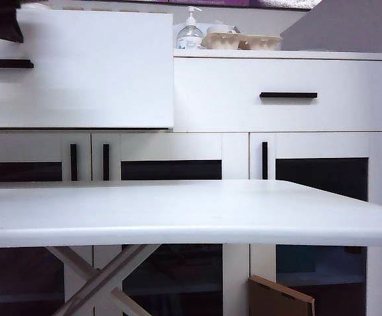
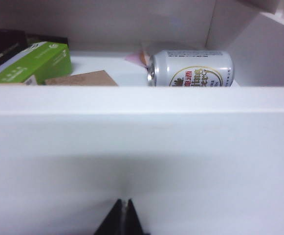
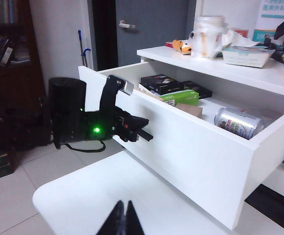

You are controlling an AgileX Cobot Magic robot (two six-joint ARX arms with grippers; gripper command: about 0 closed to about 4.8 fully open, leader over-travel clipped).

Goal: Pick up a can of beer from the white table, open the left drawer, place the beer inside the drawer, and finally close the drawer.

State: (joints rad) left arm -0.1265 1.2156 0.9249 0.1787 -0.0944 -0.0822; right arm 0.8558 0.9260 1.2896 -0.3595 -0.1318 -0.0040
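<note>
Here, nearest the exterior camera, the white table (image 1: 177,217) spans the frame with a bare top above crossed pale legs. Behind it stands the white cabinet, whose left drawer (image 1: 98,72) is pulled out toward the table, its front panel standing forward of the closed right drawer (image 1: 283,99) with its black bar handle. Glass-fronted doors with vertical black handles lie below both drawers. On the cabinet top, farthest back, are a pump bottle (image 1: 191,33) and egg cartons (image 1: 243,41).

In the left wrist view, the left gripper (image 2: 122,218) is closed, its black fingertips pressed together and holding nothing, just in front of the drawer's white front panel. Beyond the panel's top edge, the can of beer (image 2: 193,69) lies on its side on the drawer floor, near one inner side wall. A green box (image 2: 34,63), a brown card box (image 2: 83,78) and a dark box (image 2: 2,44) lie toward the other side.

In the right wrist view, the right gripper (image 3: 121,220) is likewise closed and empty, above the table's near corner. Farther off, the left arm (image 3: 117,122) faces the open drawer's front, and the can lies inside.
</note>
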